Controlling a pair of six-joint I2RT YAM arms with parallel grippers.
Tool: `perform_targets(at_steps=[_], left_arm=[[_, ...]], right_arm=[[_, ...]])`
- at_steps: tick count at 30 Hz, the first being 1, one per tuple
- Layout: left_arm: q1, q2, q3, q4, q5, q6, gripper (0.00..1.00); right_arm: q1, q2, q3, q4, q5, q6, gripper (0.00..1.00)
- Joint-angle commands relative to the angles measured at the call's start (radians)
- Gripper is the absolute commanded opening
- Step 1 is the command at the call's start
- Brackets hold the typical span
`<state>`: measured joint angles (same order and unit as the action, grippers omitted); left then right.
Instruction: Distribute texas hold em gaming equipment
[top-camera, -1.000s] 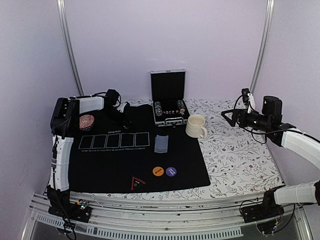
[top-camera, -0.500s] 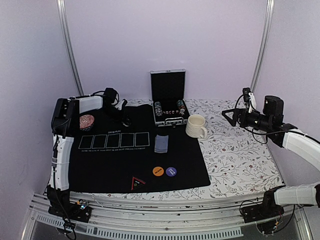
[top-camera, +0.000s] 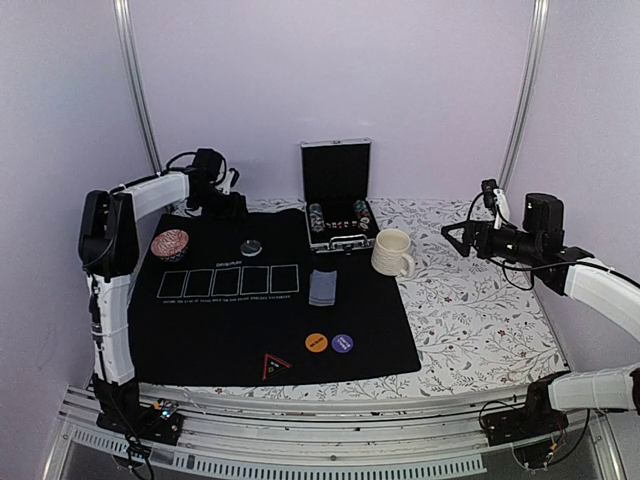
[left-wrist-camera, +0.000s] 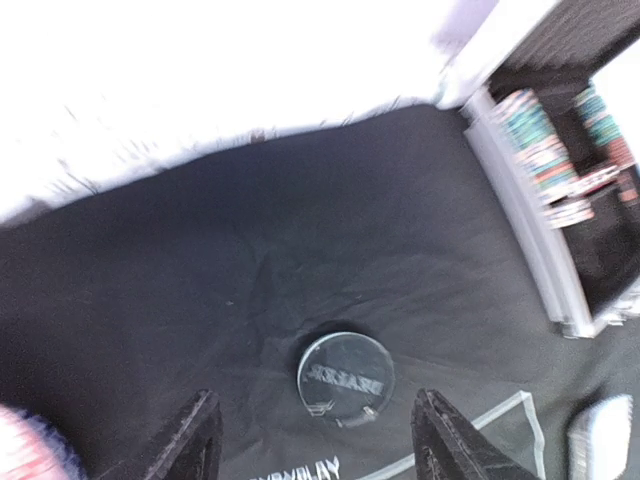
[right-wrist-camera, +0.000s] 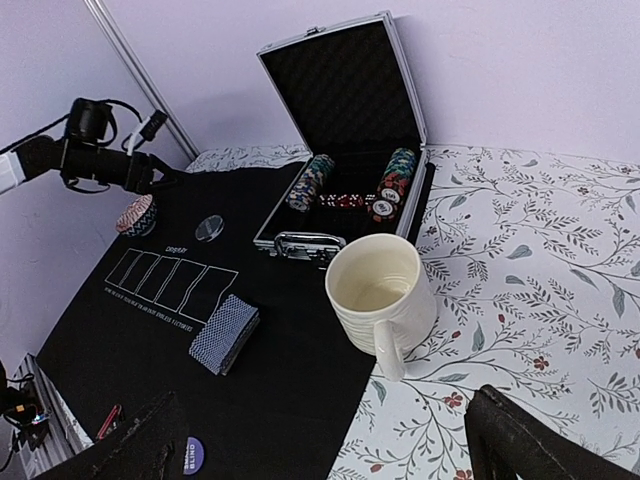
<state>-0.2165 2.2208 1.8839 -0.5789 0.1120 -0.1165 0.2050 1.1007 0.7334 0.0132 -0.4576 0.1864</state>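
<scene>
1. The bench (top-camera: 480, 320) carries a black mat (top-camera: 200, 340) on its left half; every loose piece of the game lies on that mat.
2. The case (top-camera: 336, 175) stands open at the mat's 12 o'clock edge with rows of chips (top-camera: 317, 216) inside; it lies at 3 o'clock from the tip of your left arm (top-camera: 150, 190) and at 9 o'clock from the tip of your right arm (top-camera: 590, 280), about as near to one as to the other.
3. The cream mug (top-camera: 392, 252) stands just beside the case at its 4 o'clock, between the right arm and the chips; I judge the left arm has the clearer line in.
4. The deck of cards (top-camera: 323, 288) lies mid-mat, at 6 o'clock from the case; its long axis runs 12 to 6 in the top view.
5. A red-and-white bowl sits near the mat's 9 o'clock edge, at 7 o'clock from the left arm's tip.
6. The clear round button (left-wrist-camera: 345, 378) lies flat on the mat; in the left wrist view it sits at 12 o'clock, between and just ahead of the left fingers (left-wrist-camera: 195, 445), which are spread apart and hold nothing; the right fingers (right-wrist-camera: 150, 440) stand wide apart and are empty too.
7. The orange button (top-camera: 316, 342) and purple button (top-camera: 342, 343) lie side by side at 6 o'clock from the deck.
</scene>
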Motion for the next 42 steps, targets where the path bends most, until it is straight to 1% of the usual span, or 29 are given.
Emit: perform_targets(at_steps=[1,2,6,7,9,11,12,14,16,19,23,28,38,42], left_arm=[[-0.068,-0.237,-0.122,0.070,-0.055,0.051,0.69],[-0.092,-0.306,-0.156,0.081,-0.059,0.062,0.70],[-0.222,-0.488,-0.294,0.086,-0.069,0.097,0.78],[-0.257,-0.526,-0.331,0.081,-0.054,0.101,0.80],[-0.326,-0.594,-0.407,0.070,0.004,0.112,0.86],[-0.397,-0.657,-0.491,0.060,0.068,0.131,0.95],[-0.434,-0.683,-0.534,0.049,0.097,0.142,0.98],[-0.508,-0.717,-0.620,0.029,0.119,0.156,0.98],[-0.579,-0.720,-0.667,0.004,0.097,0.163,0.98],[-0.664,-0.674,-0.692,-0.039,0.049,0.170,0.98],[-0.737,-0.552,-0.652,-0.084,-0.011,0.167,0.98],[-0.813,-0.420,-0.611,-0.101,-0.052,0.211,0.98],[-0.811,-0.190,-0.468,-0.181,-0.145,0.206,0.98],[-0.796,-0.146,-0.421,-0.220,-0.122,0.210,0.97]], right_arm=[[0.038,-0.010,0.046,-0.028,0.028,0.009,0.99],[0.053,-0.006,0.053,-0.036,0.037,0.008,0.99],[0.138,0.023,0.090,-0.084,0.091,0.000,0.99],[0.160,0.035,0.103,-0.102,0.105,-0.003,0.99],[0.205,0.065,0.131,-0.140,0.130,-0.016,0.99],[0.247,0.087,0.152,-0.169,0.143,-0.028,0.99],[0.264,0.097,0.158,-0.177,0.149,-0.034,0.99],[0.290,0.110,0.163,-0.181,0.167,-0.037,0.99],[0.309,0.126,0.163,-0.174,0.185,-0.036,0.99],[0.326,0.156,0.173,-0.165,0.196,-0.037,0.99],[0.347,0.203,0.201,-0.166,0.206,-0.041,0.99],[0.362,0.232,0.214,-0.175,0.216,-0.046,0.99],[0.368,0.232,0.197,-0.183,0.222,-0.052,0.99],[0.369,0.235,0.192,-0.184,0.219,-0.056,0.99]])
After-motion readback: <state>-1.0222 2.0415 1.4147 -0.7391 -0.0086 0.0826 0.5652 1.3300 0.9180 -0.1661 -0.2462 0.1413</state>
